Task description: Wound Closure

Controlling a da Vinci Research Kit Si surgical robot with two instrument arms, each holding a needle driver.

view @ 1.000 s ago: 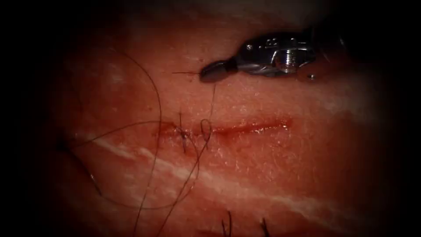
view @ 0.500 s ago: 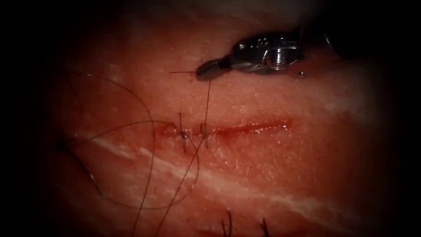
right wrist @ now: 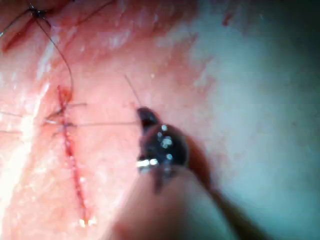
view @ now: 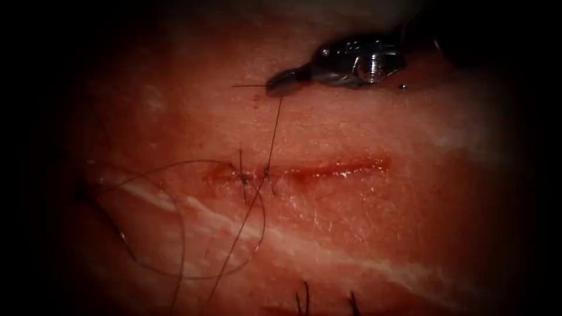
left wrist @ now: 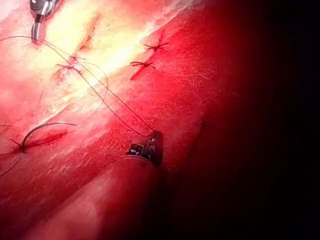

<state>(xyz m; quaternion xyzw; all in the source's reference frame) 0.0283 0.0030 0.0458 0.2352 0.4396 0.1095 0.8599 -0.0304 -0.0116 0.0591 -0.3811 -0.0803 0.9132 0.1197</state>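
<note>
The right tool [view: 281,85] sits above the cut [view: 328,171], its jaws shut on the thread [view: 274,131], with a short tail [view: 249,86] sticking out to the left. The thread runs taut down to a small knot [view: 266,174] on the cut, beside an older stitch [view: 243,175]. From there a strand runs down and to the left. In the left wrist view the left tool [left wrist: 152,140] is shut on that strand [left wrist: 107,97]. The curved needle [left wrist: 47,125] lies on the tissue, held by neither tool. The right wrist view shows the right tool [right wrist: 146,117] with the taut thread [right wrist: 100,123].
Loose thread curls in a wide loop [view: 175,272] left of the cut. Cut thread ends [view: 304,301] stick up near the front edge. Two finished stitches [left wrist: 156,46] lie farther along the tissue. A pale fat band [view: 328,251] crosses below the cut.
The right tool has risen away from the cut with the thread. The small loop at the cut has drawn down tight, and the big loose loop on the left has shrunk.
</note>
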